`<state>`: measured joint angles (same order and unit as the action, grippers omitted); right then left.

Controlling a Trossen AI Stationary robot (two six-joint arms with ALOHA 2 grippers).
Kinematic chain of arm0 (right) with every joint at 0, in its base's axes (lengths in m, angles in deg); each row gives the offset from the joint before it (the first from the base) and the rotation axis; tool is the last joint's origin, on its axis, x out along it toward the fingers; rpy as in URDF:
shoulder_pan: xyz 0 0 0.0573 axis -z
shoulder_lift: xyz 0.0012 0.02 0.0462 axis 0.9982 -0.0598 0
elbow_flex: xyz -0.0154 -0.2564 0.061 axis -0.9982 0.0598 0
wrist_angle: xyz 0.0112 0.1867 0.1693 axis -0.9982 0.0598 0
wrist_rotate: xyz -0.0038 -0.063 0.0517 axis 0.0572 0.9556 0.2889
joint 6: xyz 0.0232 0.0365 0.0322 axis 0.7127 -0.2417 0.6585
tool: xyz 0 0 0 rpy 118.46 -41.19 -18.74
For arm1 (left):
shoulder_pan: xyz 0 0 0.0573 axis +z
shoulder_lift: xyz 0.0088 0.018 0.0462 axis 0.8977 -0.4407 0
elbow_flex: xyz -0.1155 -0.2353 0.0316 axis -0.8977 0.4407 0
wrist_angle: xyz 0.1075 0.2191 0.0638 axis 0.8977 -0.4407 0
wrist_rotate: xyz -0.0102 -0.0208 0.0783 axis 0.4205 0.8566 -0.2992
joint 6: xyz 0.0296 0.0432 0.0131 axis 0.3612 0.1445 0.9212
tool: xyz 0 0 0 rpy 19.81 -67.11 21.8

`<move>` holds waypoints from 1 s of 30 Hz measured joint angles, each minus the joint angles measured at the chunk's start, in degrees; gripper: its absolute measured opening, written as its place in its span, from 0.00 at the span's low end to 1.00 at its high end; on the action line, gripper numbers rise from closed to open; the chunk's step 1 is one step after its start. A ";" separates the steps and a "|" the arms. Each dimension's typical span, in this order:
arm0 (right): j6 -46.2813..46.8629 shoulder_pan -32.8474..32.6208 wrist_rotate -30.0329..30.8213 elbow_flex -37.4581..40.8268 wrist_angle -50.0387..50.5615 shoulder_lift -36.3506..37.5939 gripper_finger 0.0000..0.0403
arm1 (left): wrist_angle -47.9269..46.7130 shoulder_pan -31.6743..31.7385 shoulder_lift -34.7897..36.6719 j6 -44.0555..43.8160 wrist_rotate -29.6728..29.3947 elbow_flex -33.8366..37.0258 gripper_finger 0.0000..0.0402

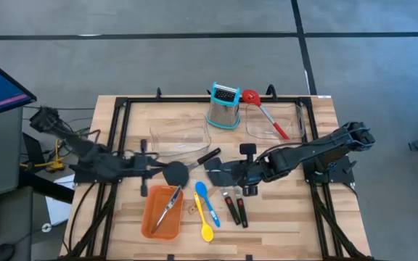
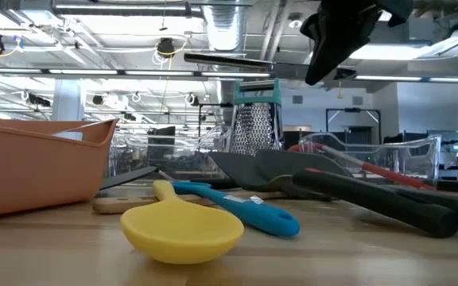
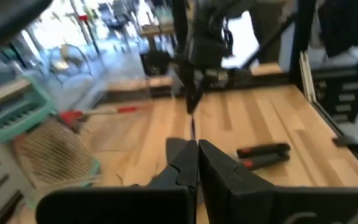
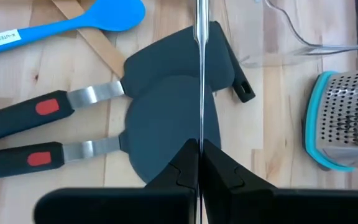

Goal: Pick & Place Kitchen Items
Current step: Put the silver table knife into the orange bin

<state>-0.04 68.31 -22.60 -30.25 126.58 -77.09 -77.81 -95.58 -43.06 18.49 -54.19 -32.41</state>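
My left arm reaches from the left edge of the table (image 1: 281,225) toward its middle, stretched low and almost level. My left gripper (image 3: 197,163) has its fingers pressed together, with nothing between them, and it points at the round black head of a spatula (image 1: 175,173) near the table's centre.

My right arm comes from the right edge, also low and level, bent a little at the elbow. My right gripper (image 4: 199,155) hangs above the two grey spatulas (image 4: 173,106) in the middle of the table. Its fingers are pressed together; a thin bright line runs up from between them, and I cannot tell what it is.

The grey spatulas lie one over the other, and their black handles with red marks point to the front edge. The blue spoon (image 1: 205,201) and the yellow spoon (image 2: 183,230) lie just beside them, nearer the front edge. The steel tongs (image 1: 168,208) lie in the orange tray (image 1: 149,217) at the front left. The red spoon (image 1: 263,109) lies tilted in a clear bin (image 1: 294,122) at the back edge, beside the grater (image 1: 223,106).
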 joint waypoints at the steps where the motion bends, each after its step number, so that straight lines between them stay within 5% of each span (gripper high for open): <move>1: 0.00 0.02 0.02 0.00 0.00 0.00 0.00 | -2.13 2.08 -1.77 -0.86 2.61 -1.45 0.00; 10: -1.53 -0.31 0.41 0.00 -0.27 0.00 0.00 | -8.96 19.59 -17.69 -5.12 25.20 -9.35 0.00; 17: -1.84 -0.48 0.42 0.00 -0.17 0.02 0.00 | -8.98 24.92 -23.50 -4.98 30.83 -14.09 0.03; 30: -1.92 0.91 1.54 -0.02 0.73 0.02 0.00 | -5.66 25.88 -30.50 -4.86 32.44 -15.43 0.28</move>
<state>-1.97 69.22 -21.06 -30.28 127.32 -77.07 -83.47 -69.70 -73.56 13.63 -21.75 -47.84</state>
